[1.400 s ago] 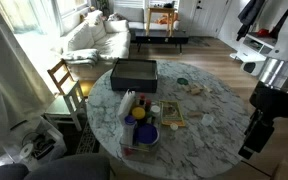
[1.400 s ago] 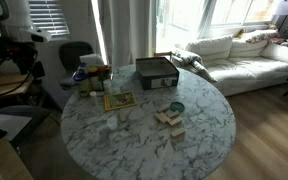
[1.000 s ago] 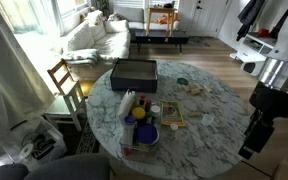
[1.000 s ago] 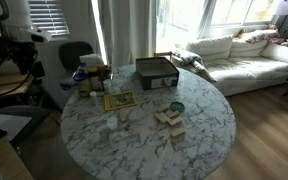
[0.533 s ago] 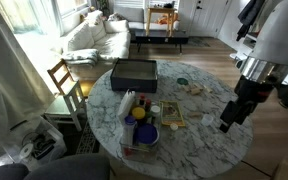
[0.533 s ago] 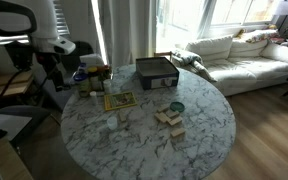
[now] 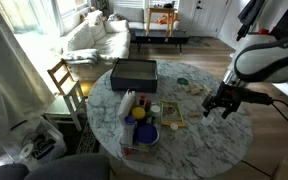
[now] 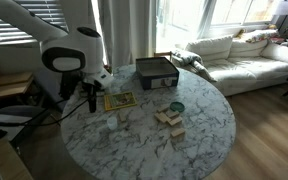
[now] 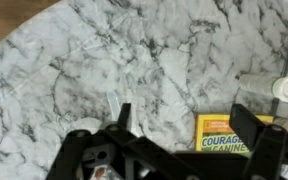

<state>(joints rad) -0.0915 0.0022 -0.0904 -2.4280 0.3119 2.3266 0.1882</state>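
Hovering open above the marble, next to the yellow book

The yellow book (image 9: 227, 135), with "COURAGE" printed on it, lies flat on the round marble table (image 9: 164, 50). In the wrist view it sits at the right, partly behind one finger. The gripper (image 9: 182, 115) is above the tabletop with its fingers (image 9: 124, 118) spread and nothing between them. A small clear scrap (image 9: 112, 100) lies on the marble just left of them. A white round lid (image 9: 284, 88) sits just beyond the book. In an exterior view the gripper (image 7: 222, 106) hangs over the table's right part, with the book (image 7: 138, 75) to its left. Wooden blocks (image 7: 196, 90) lie a bit farther, and a blue bowl (image 7: 142, 133) is further left. A dark tray (image 7: 134, 72) stands at the far edge.
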